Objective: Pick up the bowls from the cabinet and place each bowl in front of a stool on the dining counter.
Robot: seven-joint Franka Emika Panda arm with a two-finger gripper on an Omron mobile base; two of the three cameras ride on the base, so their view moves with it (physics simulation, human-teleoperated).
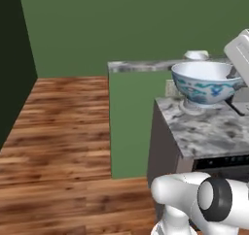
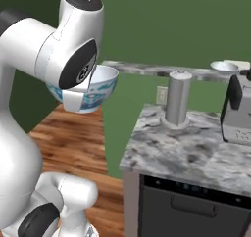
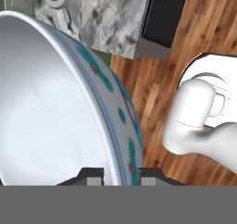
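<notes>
Item: bowl (image 3: 60, 107), white, blue-green pattern; we carry it upright by the rim, the gripper (image 3: 120, 174) pinched nearly closed on its wall, one finger inside, one outside; held above the wooden floor (image 1: 63, 132) beside the marbled counter (image 2: 186, 148), apparently in transit to a stool place.

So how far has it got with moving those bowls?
Done: one round white bowl with blue-green pattern is out of the cabinet. In hand: the gripper is shut on its rim, carrying it in the air beside the grey marbled counter. A second white bowl sits on the far marble-topped ledge. Left: setting the carried bowl down before a stool.
</notes>
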